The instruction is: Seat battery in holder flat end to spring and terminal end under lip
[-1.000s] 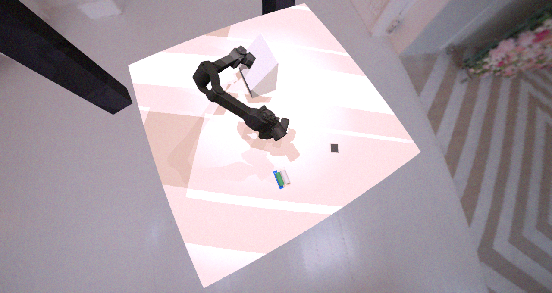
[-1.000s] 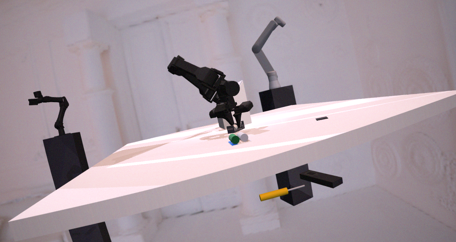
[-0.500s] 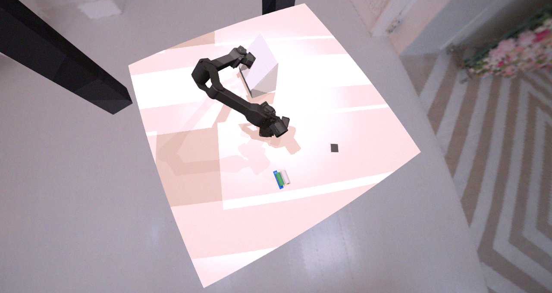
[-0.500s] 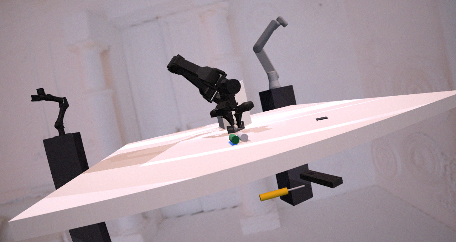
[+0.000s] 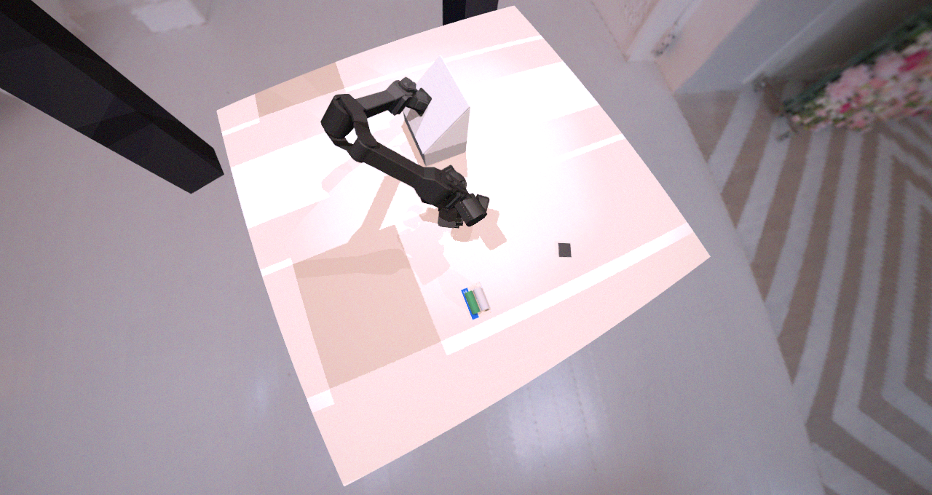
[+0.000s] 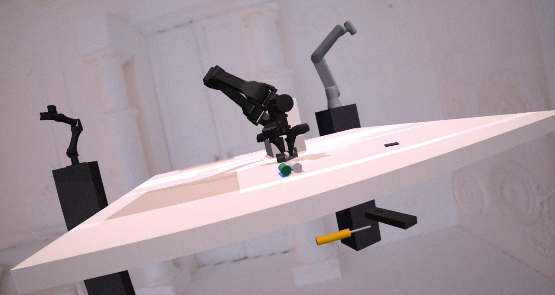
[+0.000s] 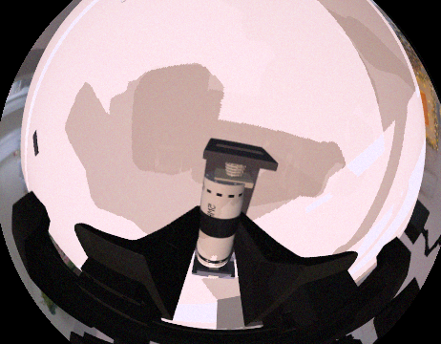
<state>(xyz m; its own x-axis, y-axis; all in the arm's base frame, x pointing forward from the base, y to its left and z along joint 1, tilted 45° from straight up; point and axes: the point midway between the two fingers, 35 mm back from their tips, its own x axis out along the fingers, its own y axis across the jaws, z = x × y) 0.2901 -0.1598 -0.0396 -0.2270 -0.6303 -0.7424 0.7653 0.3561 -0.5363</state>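
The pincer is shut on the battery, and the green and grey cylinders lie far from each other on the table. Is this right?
Not fully. The pincer is shut on the battery, but the green cylinder and grey cylinder lie side by side, as the exterior view shows.

Counted one battery, one holder and one gripper, on one working arm. Counted two loose cylinders on the table: one green cylinder and one white cylinder, with one blue pad beneath. Also tallied one small dark square and one white wedge. Off the table, noted two more arms, one black and one grey, plus one yellow-handled screwdriver and one dark slab.
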